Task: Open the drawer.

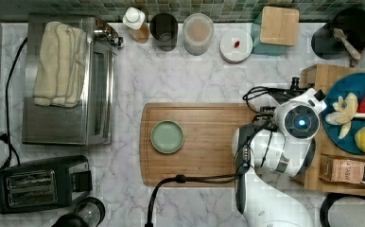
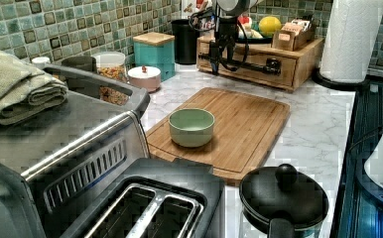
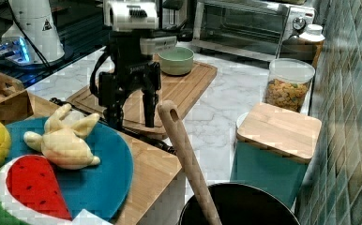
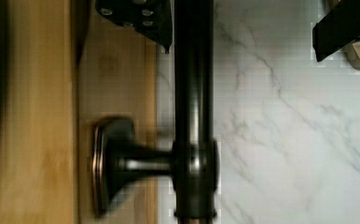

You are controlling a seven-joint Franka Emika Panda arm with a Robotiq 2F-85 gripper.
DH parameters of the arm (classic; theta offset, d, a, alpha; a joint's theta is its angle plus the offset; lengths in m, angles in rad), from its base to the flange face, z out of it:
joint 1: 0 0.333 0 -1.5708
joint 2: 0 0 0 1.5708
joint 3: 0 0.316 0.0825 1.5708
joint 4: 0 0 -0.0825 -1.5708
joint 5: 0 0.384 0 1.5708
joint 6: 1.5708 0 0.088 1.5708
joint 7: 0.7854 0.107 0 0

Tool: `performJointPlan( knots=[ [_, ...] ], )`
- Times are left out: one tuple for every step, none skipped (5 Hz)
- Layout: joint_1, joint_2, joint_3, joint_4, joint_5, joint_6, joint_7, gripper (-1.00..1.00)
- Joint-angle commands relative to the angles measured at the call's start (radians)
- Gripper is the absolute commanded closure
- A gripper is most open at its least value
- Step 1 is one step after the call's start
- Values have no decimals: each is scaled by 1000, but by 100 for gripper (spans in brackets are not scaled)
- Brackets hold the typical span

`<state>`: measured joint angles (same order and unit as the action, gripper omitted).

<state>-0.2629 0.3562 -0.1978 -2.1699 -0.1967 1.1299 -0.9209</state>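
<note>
The drawer [image 2: 279, 67] is the light-wood front of a wooden box unit [image 1: 320, 75] standing on the marble counter. A long black bar handle [image 4: 194, 93] runs across the drawer's front, held on by a post and mount [image 4: 117, 158]. My gripper [image 3: 133, 123] hangs straight down over the handle and is open. One finger [image 4: 141, 18] is on the drawer side of the bar and the other finger [image 4: 341, 28] is out over the counter, so the bar lies between them nearer the drawer-side finger. Seen in the left view, the gripper [image 2: 223, 57] is at the handle's left part.
A brown cutting board [image 1: 204, 142] with a green bowl [image 1: 167, 136] lies just beside the box. On top of the box sit a blue plate [image 3: 99, 178] of toy fruit and a box of packets [image 2: 291, 34]. A black pot with a wooden spoon [image 3: 184, 154] and a teal canister [image 3: 268, 164] stand near.
</note>
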Motion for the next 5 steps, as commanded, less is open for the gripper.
performJointPlan(
  knots=[
    [-13, 48, 9, 56, 82, -91, 0, -100],
    [1, 33, 20, 37, 99, -85, 19, -100],
    [21, 47, 61, 53, 145, -132, 34, -100],
    [120, -14, 56, -40, 121, -72, 217, -100],
    [137, 2, 129, -56, 163, -9, 237, -100]
  ],
)
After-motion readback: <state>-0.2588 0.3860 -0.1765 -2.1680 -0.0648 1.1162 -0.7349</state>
